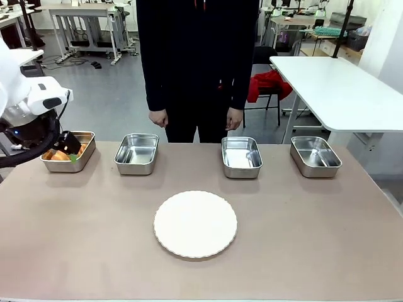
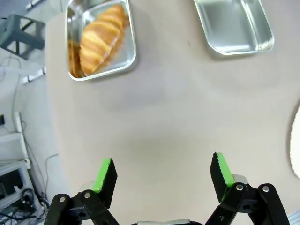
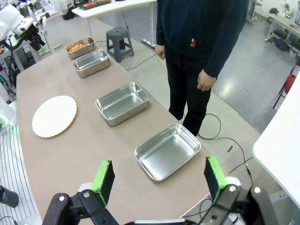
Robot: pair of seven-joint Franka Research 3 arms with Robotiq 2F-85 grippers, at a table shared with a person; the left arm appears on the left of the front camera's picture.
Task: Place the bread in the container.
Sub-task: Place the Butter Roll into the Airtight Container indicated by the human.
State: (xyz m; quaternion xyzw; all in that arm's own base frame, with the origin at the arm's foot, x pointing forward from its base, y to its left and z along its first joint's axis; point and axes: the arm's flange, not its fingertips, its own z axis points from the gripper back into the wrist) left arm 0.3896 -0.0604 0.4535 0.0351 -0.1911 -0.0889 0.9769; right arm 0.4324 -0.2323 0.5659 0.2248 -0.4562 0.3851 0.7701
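Bread (image 2: pixel 101 40) lying in leftmost container (image 2: pixel 130 58), left jaws wide apart, empty

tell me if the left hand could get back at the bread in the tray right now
Probably yes. The left hand is open and holds nothing, the bread lies uncovered in the leftmost tray, and only bare table separates them in its wrist view.
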